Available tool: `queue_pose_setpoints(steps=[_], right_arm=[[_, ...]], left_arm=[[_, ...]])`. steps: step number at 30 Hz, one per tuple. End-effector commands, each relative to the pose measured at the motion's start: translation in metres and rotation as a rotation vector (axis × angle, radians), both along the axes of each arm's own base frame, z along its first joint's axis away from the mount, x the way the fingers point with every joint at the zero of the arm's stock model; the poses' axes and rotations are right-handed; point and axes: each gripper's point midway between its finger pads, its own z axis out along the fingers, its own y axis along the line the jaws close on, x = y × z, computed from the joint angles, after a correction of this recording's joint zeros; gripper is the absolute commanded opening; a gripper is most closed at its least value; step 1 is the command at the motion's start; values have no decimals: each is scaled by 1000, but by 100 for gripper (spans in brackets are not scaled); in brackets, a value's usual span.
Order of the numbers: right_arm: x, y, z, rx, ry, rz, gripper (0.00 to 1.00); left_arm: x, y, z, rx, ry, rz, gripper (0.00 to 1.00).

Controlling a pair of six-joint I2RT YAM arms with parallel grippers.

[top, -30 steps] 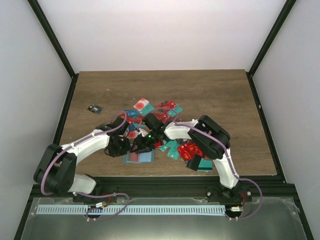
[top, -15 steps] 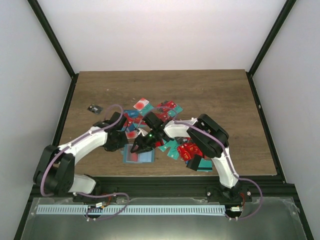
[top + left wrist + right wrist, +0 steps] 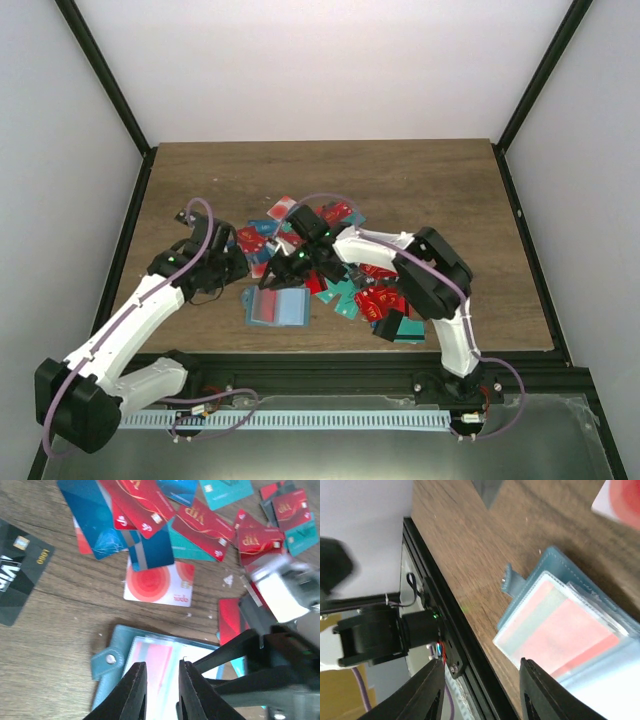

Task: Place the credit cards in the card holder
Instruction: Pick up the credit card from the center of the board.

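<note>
Card holder: the card holder (image 3: 277,308) lies open on the table (image 3: 420,190) near the front edge, clear sleeves facing up; a red card shows through the top sleeve
Credit cards: most credit cards (image 3: 375,300) lie loose in an overlapping heap behind and to the right of the holder; a white card with a red blot (image 3: 157,582) lies just behind it, not touching
Left gripper: your left gripper (image 3: 161,692) hangs behind and to the left of the holder, its fingers a narrow gap apart with nothing between them
Right gripper: your right gripper (image 3: 482,692) hovers close to the holder, fingers part open and empty
Step, as I judge it: neither gripper carries a card, so you need a fresh pick from the heap before any loading
Risk of collision: both grippers crowd the same small spot near the holder's back left corner; moving either one without clearing the other could knock them together
Risk of a double pick: the cards are thin, flat and stacked, so a pinch may lift two or drag neighbours across the wood
Risk of a sliding holder: nothing pins it down, so pushing a card into a sleeve could shove it toward the front edge or fold it shut
Risk of a missed card: a black card (image 3: 15,577) sits to the left, apart from the heap, and is easy to overlook
</note>
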Motion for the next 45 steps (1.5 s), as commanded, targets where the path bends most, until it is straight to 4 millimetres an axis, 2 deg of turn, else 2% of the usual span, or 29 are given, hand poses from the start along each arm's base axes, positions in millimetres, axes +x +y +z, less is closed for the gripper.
queue_pose_setpoints(steps=[1,5,10,13,16,21,26,30,38,42,45], right_arm=[[29,-25,51,-4,-129,-106,43],[44,-74,44,-102,-142,-250,43],[47,-136,22,-200,-112,-409,45],[48,-162,11,-233,-88,-470,48],[57,-182,7,-235,-82,-518,51],[77,-187,9,-216,-104,-531,57],[101,-184,12,-191,-84,-568,58],[127,-191,13,-206,-81,-618,59],[158,-215,-5,-264,-96,-659,59],[166,-227,-14,-255,-69,-683,59],[174,-227,-19,-243,-67,-675,59]], left_arm=[[2,-22,17,-96,-44,-103,22],[6,-53,23,-188,-65,-240,22],[12,-83,14,-228,-39,-344,22],[16,-100,3,-228,-4,-392,22],[20,-115,-10,-226,38,-421,22],[30,-137,-33,-208,99,-447,21],[60,-147,-45,-130,127,-446,22],[76,-161,-54,-119,162,-480,24],[90,-189,-70,-176,201,-554,26],[100,-194,-84,-157,228,-555,25],[106,-199,-91,-156,236,-562,24]])
